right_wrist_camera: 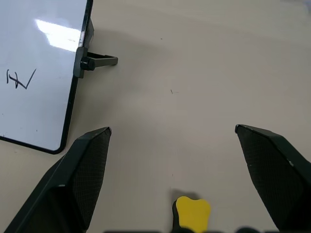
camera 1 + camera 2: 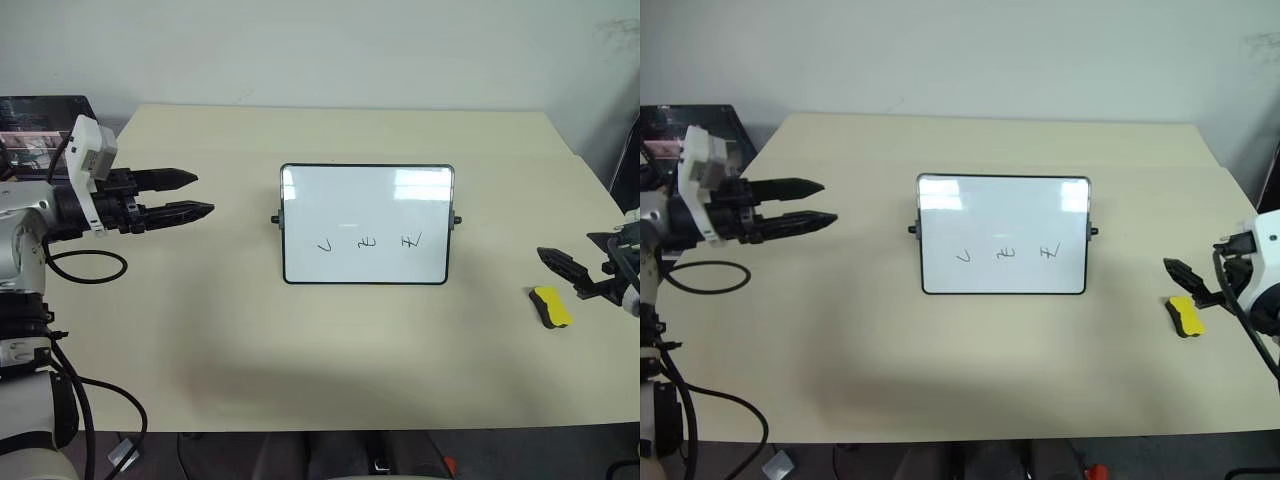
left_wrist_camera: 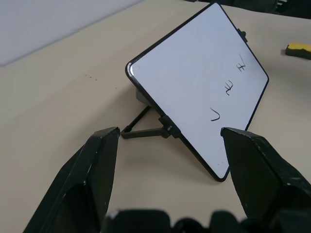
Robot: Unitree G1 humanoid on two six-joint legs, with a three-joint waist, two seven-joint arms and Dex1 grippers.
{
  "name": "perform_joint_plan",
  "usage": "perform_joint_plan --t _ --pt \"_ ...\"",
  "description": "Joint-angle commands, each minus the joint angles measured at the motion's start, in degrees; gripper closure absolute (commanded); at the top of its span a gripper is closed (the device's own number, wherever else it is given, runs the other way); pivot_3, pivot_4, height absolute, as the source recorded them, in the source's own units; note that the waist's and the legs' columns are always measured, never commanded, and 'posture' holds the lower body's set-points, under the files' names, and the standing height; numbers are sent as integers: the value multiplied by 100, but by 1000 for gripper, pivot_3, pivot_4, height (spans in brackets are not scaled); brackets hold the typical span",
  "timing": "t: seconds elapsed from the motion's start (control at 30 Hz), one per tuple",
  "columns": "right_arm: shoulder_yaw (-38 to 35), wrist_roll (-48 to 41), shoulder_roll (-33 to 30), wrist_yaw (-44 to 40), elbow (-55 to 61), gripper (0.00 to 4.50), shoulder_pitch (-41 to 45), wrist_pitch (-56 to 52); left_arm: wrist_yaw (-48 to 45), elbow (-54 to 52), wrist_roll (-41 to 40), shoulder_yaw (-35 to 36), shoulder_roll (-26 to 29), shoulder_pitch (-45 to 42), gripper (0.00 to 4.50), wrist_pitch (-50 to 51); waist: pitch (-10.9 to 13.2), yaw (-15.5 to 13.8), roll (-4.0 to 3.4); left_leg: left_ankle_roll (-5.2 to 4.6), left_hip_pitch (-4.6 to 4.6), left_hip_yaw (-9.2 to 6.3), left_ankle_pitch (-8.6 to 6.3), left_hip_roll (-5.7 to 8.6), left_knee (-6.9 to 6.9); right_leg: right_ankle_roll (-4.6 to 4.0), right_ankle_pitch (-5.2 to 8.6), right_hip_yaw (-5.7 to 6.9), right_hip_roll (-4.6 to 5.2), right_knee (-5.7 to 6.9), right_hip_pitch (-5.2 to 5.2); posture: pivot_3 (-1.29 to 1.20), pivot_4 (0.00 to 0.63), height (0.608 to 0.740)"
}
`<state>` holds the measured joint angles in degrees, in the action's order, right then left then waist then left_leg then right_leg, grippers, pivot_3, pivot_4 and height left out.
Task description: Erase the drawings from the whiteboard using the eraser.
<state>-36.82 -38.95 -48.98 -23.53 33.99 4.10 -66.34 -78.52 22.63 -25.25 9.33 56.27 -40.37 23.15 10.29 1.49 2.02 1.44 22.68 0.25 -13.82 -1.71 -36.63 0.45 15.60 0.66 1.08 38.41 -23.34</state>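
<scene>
The table is topped mid-surface by the propped whiteboard, where three drawings are seen, none legible. The left gripper is held open left of it. The right gripper is spread empty over the eraser, lying right.

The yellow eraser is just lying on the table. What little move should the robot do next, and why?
Probably lower the right gripper onto the eraser and close on it. Its jaws are wide open with the eraser lying between them on the table, not yet held. The three drawings are all on the whiteboard, so nothing can be wiped until the eraser is picked up.
</scene>
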Motion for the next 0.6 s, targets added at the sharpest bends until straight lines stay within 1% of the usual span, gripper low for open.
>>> perform_joint_plan --t 0.03,0.2,0.4,0.6 --pt "-180 -26 -199 -66 206 26 -86 -119 -90 21 11 35 5 -168 867 -120 0 0 0 0 0 0 0 0 0 0 0 0 0 1 0 0 150 740" --pt "-198 70 -338 -22 -50 26 -211 -370 -120 62 50 -35 -48 -257 867 -127 -1 -2 1 0 1 0 0 1 -2 0 0 0 -1 1 0 0 150 740" --pt "-82 220 -208 265 -416 26 -200 -708 -145 46 59 -60 -99 -323 867 -106 -1 2 2 0 2 1 0 1 -6 0 0 0 -2 6 0 0 150 740" --pt "153 293 -1 432 -640 26 43 -856 -151 0 46 -64 -114 -320 867 -83 -1 12 2 0 -1 1 0 0 -10 1 0 -2 -3 14 0 0 150 740"
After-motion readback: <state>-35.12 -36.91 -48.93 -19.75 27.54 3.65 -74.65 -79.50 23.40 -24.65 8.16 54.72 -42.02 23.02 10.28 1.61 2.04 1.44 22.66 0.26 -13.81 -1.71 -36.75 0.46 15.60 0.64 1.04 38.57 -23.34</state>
